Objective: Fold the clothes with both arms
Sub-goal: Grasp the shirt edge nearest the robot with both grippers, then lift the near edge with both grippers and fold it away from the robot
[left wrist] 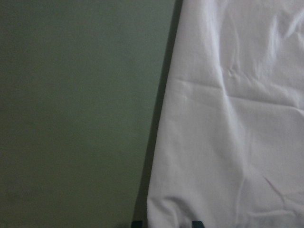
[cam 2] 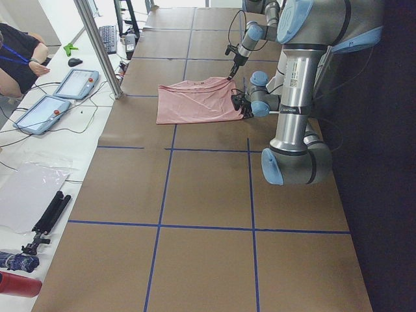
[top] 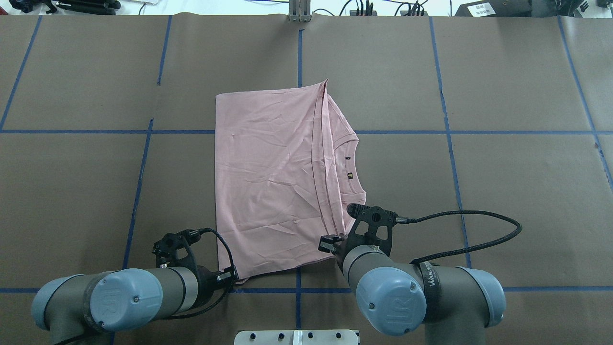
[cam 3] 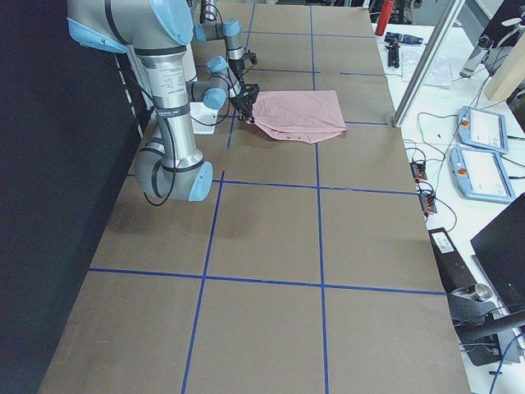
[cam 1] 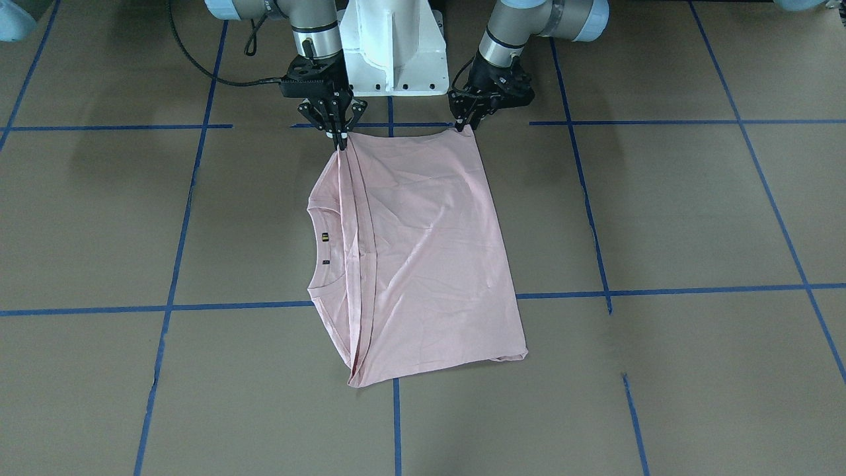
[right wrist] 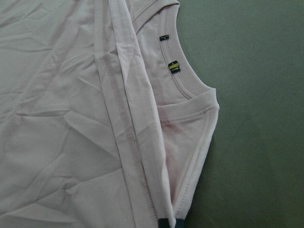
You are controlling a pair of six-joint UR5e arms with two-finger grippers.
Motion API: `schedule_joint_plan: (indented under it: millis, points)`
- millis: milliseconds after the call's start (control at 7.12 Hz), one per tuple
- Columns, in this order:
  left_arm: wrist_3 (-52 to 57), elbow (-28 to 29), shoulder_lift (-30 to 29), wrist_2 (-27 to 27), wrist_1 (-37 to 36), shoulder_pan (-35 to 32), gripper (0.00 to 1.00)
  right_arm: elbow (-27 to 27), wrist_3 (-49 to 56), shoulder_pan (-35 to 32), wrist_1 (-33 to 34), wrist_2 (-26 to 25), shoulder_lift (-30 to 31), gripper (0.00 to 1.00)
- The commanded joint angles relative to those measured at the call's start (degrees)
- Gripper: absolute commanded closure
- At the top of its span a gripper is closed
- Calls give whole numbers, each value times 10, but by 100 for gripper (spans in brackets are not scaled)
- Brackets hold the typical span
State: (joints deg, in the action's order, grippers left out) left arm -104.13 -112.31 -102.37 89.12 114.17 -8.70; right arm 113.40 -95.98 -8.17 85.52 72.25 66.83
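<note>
Only the right jaw pair is closed tight on cloth. You see the right gripper (cam 1: 340,137) pinching the stacked hems at one near corner of the T-shirt (cam 1: 423,264), on the collar side. The left gripper (cam 1: 470,120) is closing at the other near corner. The shirt lies folded on the brown table (cam 1: 661,211), just before the white pedestal (cam 1: 393,46), with the collar (cam 1: 314,248) showing toward the robot's right.

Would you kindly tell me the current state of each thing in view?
T-shirt, folded over, lying flat on the table, collar showing at one side.
right gripper, shut on the T-shirt's near corner.
left gripper, at the other near corner, cloth between its fingertips; grip unclear.
</note>
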Motion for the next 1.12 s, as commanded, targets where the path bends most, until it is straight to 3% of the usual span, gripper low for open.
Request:
schedule_joint_plan:
  millis: [0, 421, 702, 842, 982]
  points:
    - [0, 3, 0, 0, 0, 0, 69, 3, 0, 0, 0, 0, 1, 100]
    - [1, 1, 0, 0, 0, -1, 100, 4, 0, -1, 0, 0, 3, 100]
    - [9, -19, 0, 3, -4, -12, 100, 2, -1, 0, 1, -1, 11, 100]
    - [16, -68, -1, 5, -45, -14, 100, 9, -1, -1, 1, -7, 28, 100]
    - [17, -137, -2, 26, -104, -14, 100, 53, -1, 8, 19, -10, 45, 100]
